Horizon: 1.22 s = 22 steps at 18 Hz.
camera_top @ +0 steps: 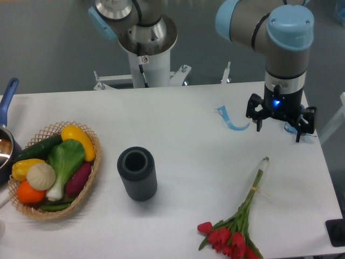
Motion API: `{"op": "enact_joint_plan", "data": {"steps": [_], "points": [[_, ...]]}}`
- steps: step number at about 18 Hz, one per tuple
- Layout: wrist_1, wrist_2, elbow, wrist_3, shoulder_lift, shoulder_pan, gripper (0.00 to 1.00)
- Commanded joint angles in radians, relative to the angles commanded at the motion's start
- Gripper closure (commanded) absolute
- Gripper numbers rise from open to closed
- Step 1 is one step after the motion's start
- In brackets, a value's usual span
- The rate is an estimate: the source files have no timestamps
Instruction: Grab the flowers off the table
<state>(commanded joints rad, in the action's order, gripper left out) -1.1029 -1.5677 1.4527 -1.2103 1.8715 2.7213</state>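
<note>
The flowers (241,221), a bunch of red tulips with long green stems, lie on the white table (188,124) at the front right. The red heads point to the front edge and the pale stem ends point up and to the right. My gripper (278,128) hangs above the table's back right part, well behind the flowers and apart from them. Its two black fingers stand spread, with nothing between them.
A dark grey ribbed cylinder vase (137,174) stands upright in the middle front. A wicker basket (92,162) of produce sits at the left, with a blue-handled pot (6,108) at the left edge. A blue tape strip (229,120) lies left of my gripper.
</note>
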Motion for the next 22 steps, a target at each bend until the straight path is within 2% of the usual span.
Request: {"op": "enact_joint_plan", "data": {"steps": [7,11,12,15,17,22], "points": [[0.006,0.002,0.002,0.0,0.0,-0.003,0.0],[0.014,0.005,0.024,0.003,0.003,-0.003,0.0],[0.031,0.009,0.035,0.005,0.003,-0.003,0.0],[0.129,0.052,0.084,0.017,-0.002,-0.002,0.0],[0.17,0.054,0.106,0.066,-0.003,-0.002,0.0],[0.175,0.054,0.104,0.095,0.012,-0.02,0.0]]}}
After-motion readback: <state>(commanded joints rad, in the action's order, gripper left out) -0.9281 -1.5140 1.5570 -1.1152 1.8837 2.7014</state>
